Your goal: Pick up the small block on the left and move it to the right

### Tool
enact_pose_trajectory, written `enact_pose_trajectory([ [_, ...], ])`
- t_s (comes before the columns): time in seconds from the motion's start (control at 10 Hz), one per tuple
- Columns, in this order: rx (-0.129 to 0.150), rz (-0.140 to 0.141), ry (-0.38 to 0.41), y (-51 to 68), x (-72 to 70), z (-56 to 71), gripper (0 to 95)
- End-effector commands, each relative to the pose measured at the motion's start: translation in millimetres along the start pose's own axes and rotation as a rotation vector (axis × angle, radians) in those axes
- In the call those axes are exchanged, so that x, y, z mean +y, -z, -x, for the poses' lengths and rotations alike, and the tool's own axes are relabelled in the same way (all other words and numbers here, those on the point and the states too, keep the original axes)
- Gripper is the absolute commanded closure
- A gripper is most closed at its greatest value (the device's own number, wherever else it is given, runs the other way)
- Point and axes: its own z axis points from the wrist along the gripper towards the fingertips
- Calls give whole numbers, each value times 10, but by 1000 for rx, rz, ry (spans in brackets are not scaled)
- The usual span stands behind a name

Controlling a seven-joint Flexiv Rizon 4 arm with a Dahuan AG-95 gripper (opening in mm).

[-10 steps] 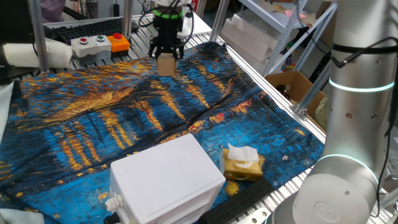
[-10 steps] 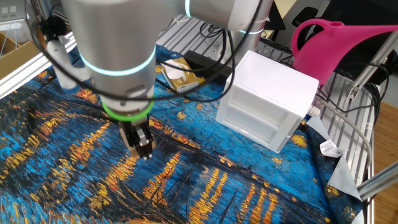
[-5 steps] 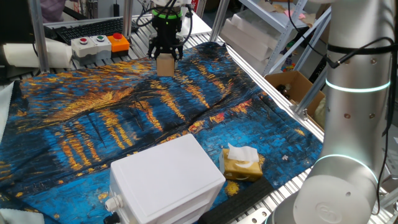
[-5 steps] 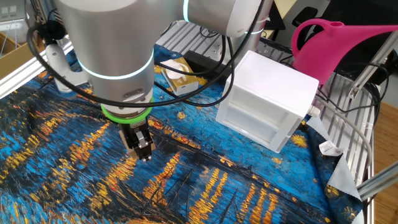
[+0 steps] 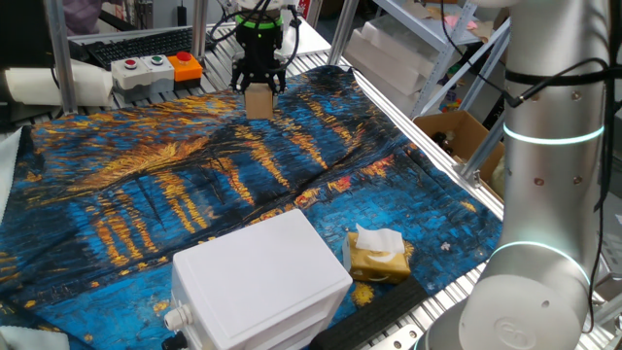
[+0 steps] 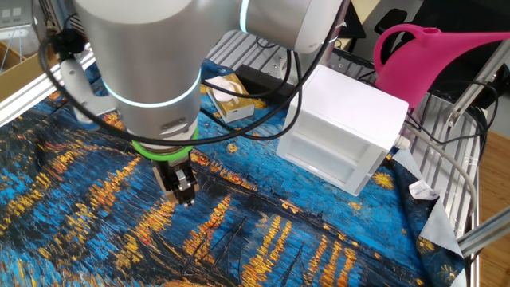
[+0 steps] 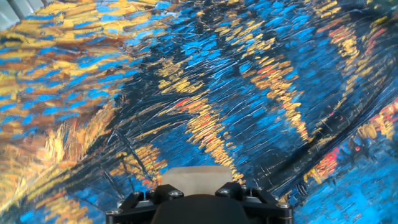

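Block (image 5: pixel 259 103): tan cube clamped between my fingers, hanging above the far end of the painted cloth (image 5: pixel 194 185) | my claw (image 5: pixel 259 89): pointing down, grasping block | white box (image 5: pixel 260 282): near edge, well apart from block

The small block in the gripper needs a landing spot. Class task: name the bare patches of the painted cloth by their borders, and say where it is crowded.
The gripper holds the small block over the painted cloth. The wide middle, between the block and the white box, lies bare, as does the stretch towards the cardboard carton. It is crowded around the white box and the tissue packet.
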Motion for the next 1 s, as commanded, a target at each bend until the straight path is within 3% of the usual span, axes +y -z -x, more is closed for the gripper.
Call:
enact_pose_trajectory([
  [0.1,4,7,99,0,2,2,950],
  [0.7,4,19,266,0,2,2,950],
  [1.0,2,19,286,0,2,2,950],
])
